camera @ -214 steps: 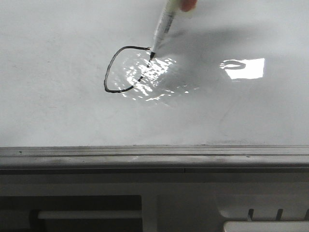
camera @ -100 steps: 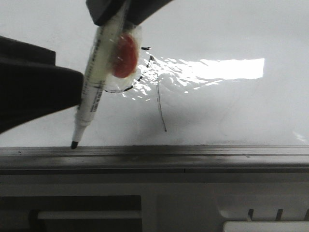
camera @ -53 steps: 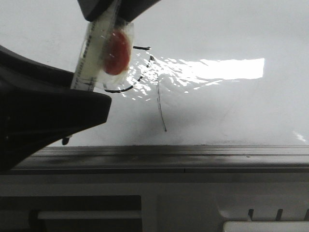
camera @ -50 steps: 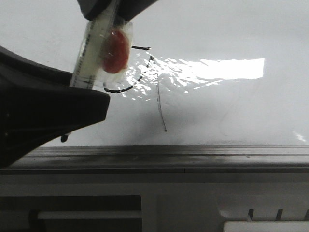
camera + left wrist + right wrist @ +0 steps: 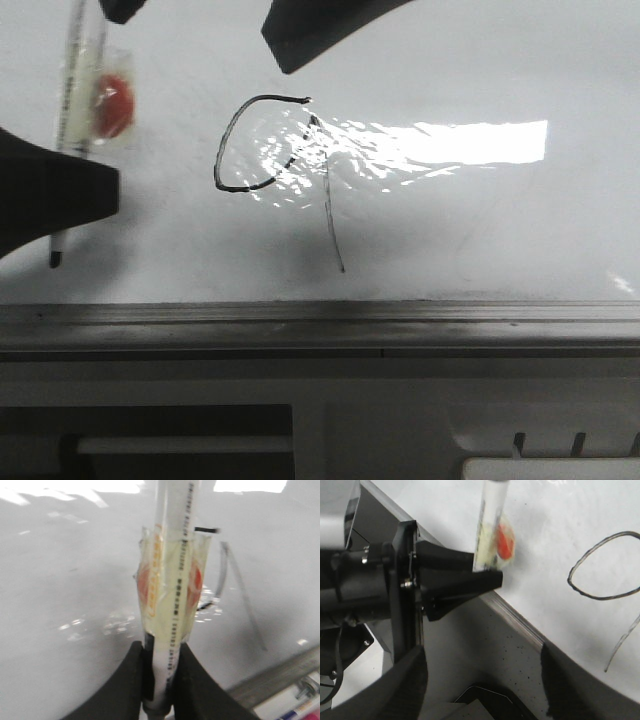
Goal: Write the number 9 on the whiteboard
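Your left gripper [image 5: 159, 680] is clamped on the marker pen [image 5: 72, 120] at the whiteboard's [image 5: 480, 60] left edge; the number 9 [image 5: 275, 165] is drawn near the middle.

You see the glossy whiteboard filling the front view, its grey metal ledge [image 5: 400, 325] along the near edge and a bright glare patch [image 5: 470, 140] right of the digit. The 9 is an open black loop with a thin faint stem slanting towards the ledge. Your left gripper pinches the white pen low on its barrel, tip pointing towards the near edge, just above the board. An orange sticker [image 5: 113, 98] under clear tape wraps the barrel. Your right gripper [image 5: 480, 680] has its fingers spread wide apart, holding nothing.
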